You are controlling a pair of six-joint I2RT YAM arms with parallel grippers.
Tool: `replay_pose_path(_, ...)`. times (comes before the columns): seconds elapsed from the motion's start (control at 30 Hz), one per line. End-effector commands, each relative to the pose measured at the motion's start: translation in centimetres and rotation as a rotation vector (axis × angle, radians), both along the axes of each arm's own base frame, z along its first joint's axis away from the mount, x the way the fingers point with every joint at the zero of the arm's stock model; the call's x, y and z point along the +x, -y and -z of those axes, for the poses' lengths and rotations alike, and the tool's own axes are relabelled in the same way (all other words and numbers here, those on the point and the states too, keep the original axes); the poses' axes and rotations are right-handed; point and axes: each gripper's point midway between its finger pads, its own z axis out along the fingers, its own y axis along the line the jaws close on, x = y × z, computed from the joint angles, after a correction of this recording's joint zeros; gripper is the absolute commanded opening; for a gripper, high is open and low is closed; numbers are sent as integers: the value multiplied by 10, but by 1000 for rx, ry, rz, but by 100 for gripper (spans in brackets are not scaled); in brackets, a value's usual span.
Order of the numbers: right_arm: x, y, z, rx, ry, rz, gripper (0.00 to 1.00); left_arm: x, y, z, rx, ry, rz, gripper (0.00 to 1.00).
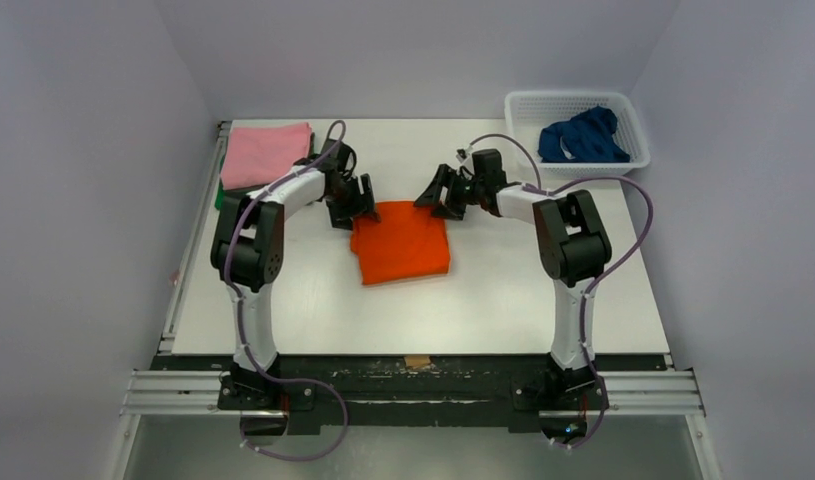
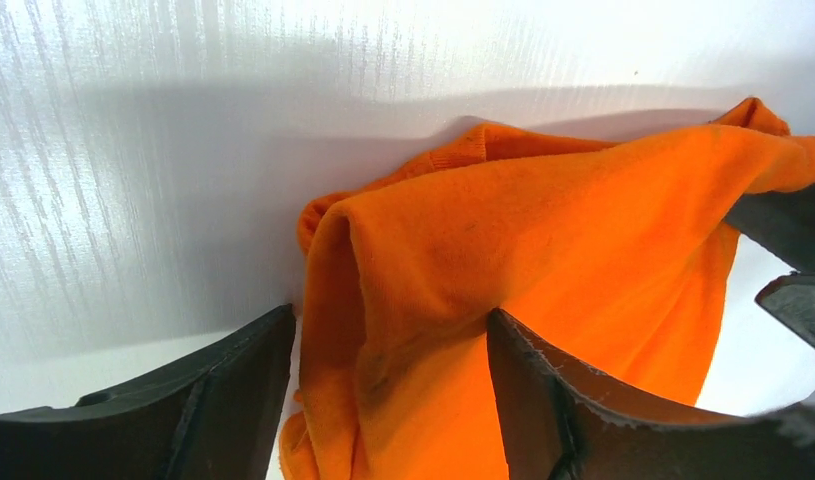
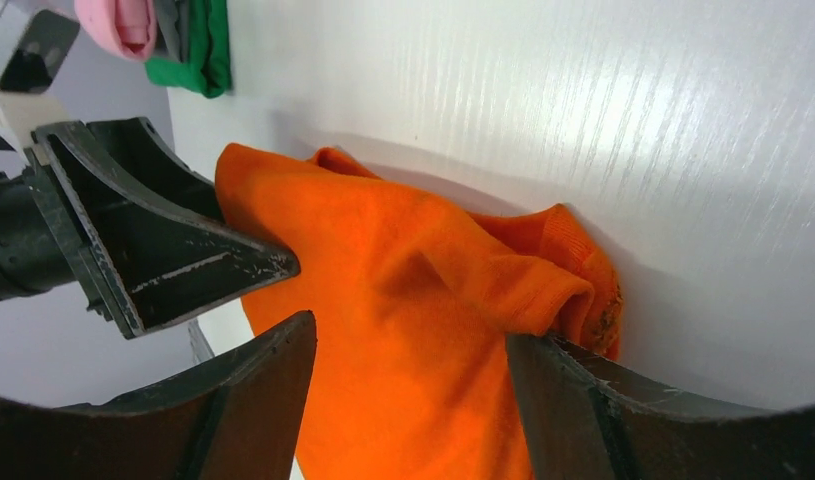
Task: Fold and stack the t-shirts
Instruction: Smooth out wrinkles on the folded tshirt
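Observation:
The bright orange t-shirt lies folded in a rough square at the table's middle. My left gripper is at its far left corner and my right gripper at its far right corner. In the left wrist view the left gripper stands open astride a rumpled fold of orange cloth. Seen from the right wrist, the right gripper is likewise open over the orange shirt, one finger against a rolled hem. A folded stack sits far left: pink t-shirt on top, dark grey and green edges beneath.
A white mesh basket at the far right corner holds the crumpled dark blue t-shirt. White walls close in the table on the left, back and right. The two grippers face each other closely across the orange shirt's far edge.

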Motion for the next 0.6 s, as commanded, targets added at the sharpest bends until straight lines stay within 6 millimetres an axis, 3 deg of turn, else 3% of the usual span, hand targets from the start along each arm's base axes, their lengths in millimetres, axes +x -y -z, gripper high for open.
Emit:
replay_pose_path(0.0,11,18,37,-60,-94,108,69,-5,-4,19,36,-58,-18,67)
replay_pose_path(0.07,8,18,37,-52,-100,100,68,-10,-4,16,37,-68,-18,67)
replay_pose_path(0.17,7,18,14,-37,-50,94,68,-19,-10,6,69,-50,-45,69)
replay_pose_path(0.27,6,19,-25,-23,38,83,69,-28,-15,-13,79,1,-82,74)
replay_pose_path(0.37,10,15,-80,19,150,58,70,-37,-10,-24,60,36,-74,75)
replay_pose_path(0.47,9,14,-122,16,226,7,70,-44,2,-23,35,44,-50,75)
replay_pose_path(0.57,-2,22,-145,-7,276,20,70,-47,12,-12,34,25,-39,75)
